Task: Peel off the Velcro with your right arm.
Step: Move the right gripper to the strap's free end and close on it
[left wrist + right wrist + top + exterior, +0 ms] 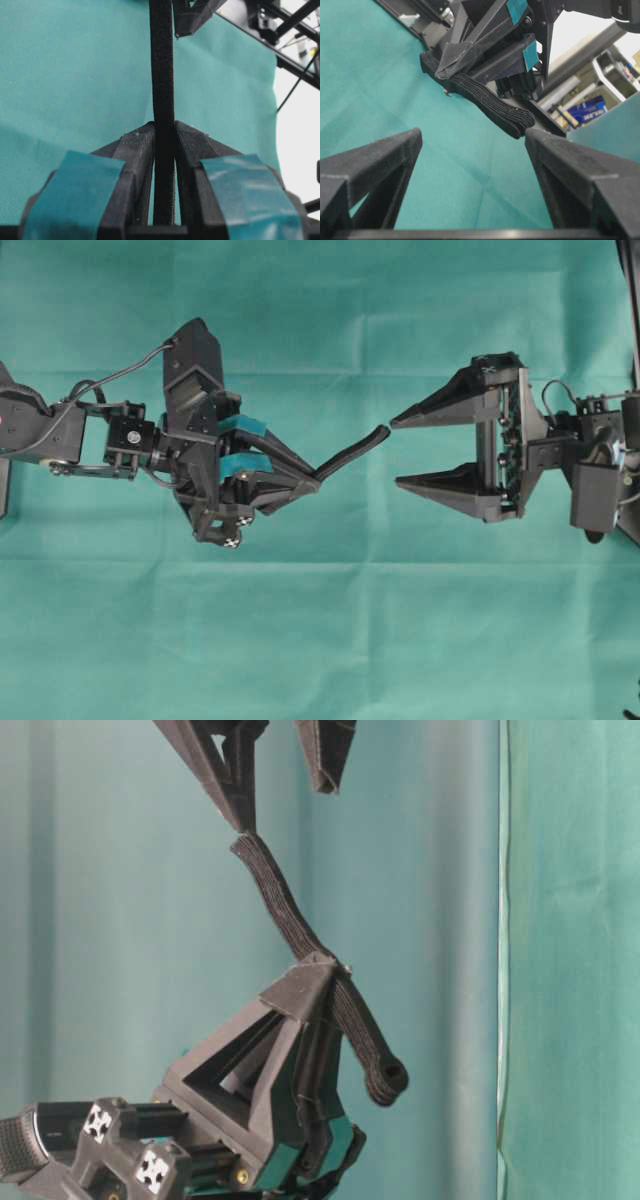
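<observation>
A: What grips the Velcro (350, 452)?

B: The left gripper (312, 478), teal-taped fingers pinching the slim, ribbed black strip above the green cloth (320, 640).

A: And beyond it?

B: The right gripper (396, 452), its plain black triangular fingers spread wide, one tip beside the strip's free end.

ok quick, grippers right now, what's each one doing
left gripper: closed, holding the Velcro
right gripper: open, holding nothing, one fingertip close to the strip's free end

Your left gripper (318, 972) pinches the Velcro (300, 935) mid-strip; its upper end meets one right finger (215, 775).
</observation>
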{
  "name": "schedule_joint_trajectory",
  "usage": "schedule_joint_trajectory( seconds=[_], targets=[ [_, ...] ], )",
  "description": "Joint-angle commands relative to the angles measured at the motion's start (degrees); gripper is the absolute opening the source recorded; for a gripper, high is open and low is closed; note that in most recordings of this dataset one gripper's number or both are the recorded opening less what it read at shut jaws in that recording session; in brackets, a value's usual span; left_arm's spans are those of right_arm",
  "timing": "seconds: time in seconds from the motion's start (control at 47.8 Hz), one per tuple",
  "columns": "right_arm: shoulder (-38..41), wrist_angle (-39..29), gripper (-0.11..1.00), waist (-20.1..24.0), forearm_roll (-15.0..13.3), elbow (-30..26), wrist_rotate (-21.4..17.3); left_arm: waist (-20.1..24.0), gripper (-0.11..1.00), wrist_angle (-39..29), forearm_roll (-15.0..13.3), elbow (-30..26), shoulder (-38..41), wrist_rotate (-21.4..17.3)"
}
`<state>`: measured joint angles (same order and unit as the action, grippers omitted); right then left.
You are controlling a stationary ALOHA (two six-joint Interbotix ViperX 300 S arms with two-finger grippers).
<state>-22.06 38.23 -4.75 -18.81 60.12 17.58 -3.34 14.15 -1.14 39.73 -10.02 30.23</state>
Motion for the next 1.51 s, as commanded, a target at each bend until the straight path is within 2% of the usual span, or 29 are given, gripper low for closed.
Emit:
schedule_joint_trajectory(
  seconds=[0.0,0.899,1.359,1.485],
  targets=[
    [-0.2,0.9,0.69,-0.1,0.1,-1.1,0.0,0.4,0.1,0.5,-0.1,-0.6,-1.0,-0.1],
    [1.4,1.4,0.68,0.0,0.0,-1.2,-0.1,0.7,0.1,0.5,-0.1,-0.6,-1.0,-0.1],
    [1.5,1.8,0.48,-0.1,0.1,-1.8,-0.2,0.7,0.1,0.5,-0.1,-0.7,-1.0,-0.1],
    [1.5,1.8,0.35,-0.1,0.1,-2.0,-0.1,0.7,0.1,0.5,-0.1,-0.6,-1.0,-0.1]
  ],
)
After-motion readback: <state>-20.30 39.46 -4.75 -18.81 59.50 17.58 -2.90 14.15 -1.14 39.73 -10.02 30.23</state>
